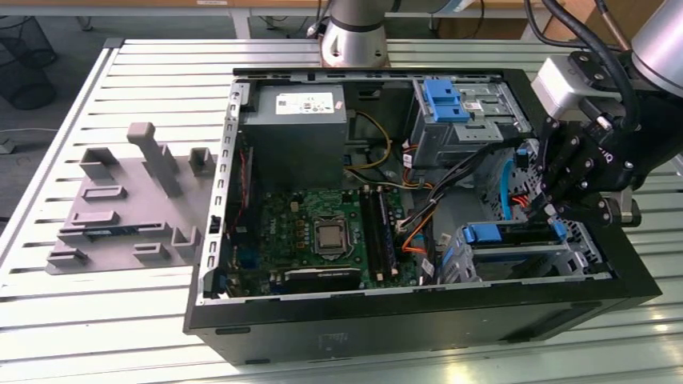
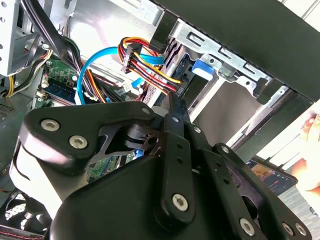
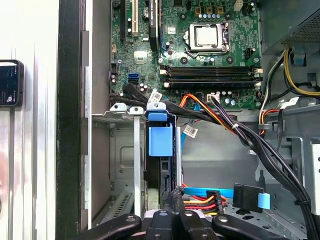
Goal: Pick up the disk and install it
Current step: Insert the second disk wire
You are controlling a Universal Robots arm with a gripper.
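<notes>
My gripper (image 3: 172,197) is closed and empty, above the disk (image 3: 160,145) in its bay (dense, rigid, shock-sensitive, I judge); grip its side rails.

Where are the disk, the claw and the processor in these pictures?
disk (image 3: 160,141): first wrist view, its blue bracket tab.
claw (image 3: 172,197): first wrist view, midway between fingertips.
processor (image 1: 329,236): exterior view, its metal top.

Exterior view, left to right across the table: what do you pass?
Grey fixture → power supply → motherboard → blue-latched drive cage → gripper.
</notes>
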